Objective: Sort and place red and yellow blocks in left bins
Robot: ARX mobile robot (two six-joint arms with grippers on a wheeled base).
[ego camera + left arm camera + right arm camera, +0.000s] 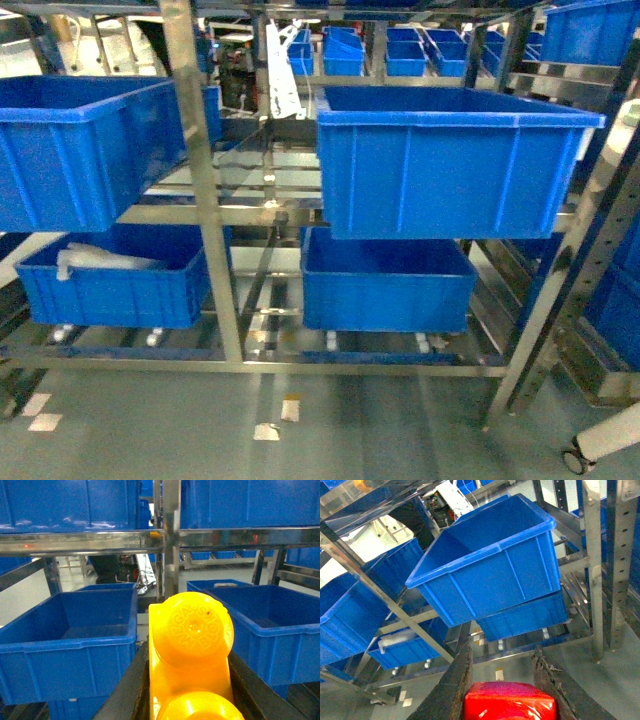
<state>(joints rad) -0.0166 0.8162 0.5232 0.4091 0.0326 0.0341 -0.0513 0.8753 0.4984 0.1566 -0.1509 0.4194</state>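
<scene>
In the left wrist view, the orange-yellow block (192, 645) with two round studs fills the space between the dark fingers of my left gripper (189, 652), which is shut on it. It is held in front of two blue bins on a low shelf, one to the left (70, 645) and one to the right (265, 625). My right gripper (501, 651) is shut on the red block (510, 702), deep between its fingers, above the floor before the rack. The head view shows the left bins, upper (80, 150) and lower (115, 275), but neither gripper.
A steel rack with upright posts (205, 200) carries more blue bins, upper right (450, 160) and lower middle (385, 280). The lower left bin holds a white object (85, 258). A white caster leg (600, 445) stands on the grey floor at bottom right.
</scene>
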